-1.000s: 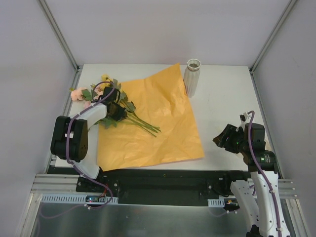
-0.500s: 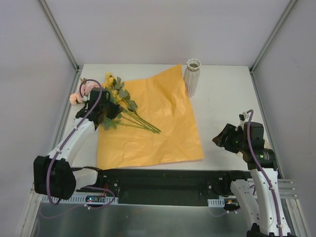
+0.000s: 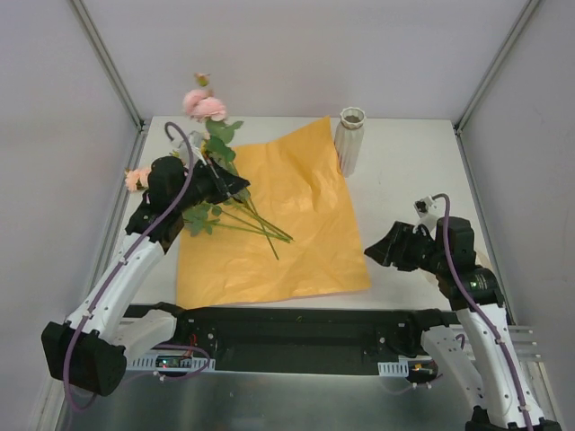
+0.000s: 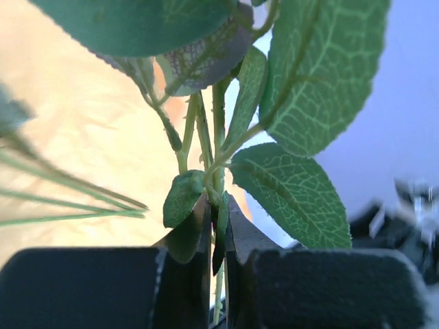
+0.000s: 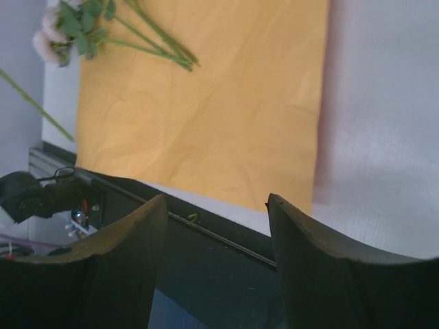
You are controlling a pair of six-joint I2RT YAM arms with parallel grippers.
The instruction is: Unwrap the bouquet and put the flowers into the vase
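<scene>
Green rose stem (image 3: 206, 107) lifted off the orange paper (image 3: 305, 233), pinched in the left claw (image 4: 218, 214).

That claw was clamped shut on the stem, its fingers meeting just below a cluster of leaves. A second before, it had been low among the flowers (image 3: 247, 217) on the paper; it had since risen, carrying the pink blooms high over the worktop's (image 3: 413, 171) far left corner. The other flowers lay across the paper's left part. The right claw (image 5: 216, 202), jaws apart and holding nothing, had edged nearer the paper's right edge. The vase (image 3: 349, 142) stood upright just beyond the paper's far corner. The left wrist view cut off the held blooms, and the left arm partly hid another pink bloom at the worktop's left edge.
</scene>
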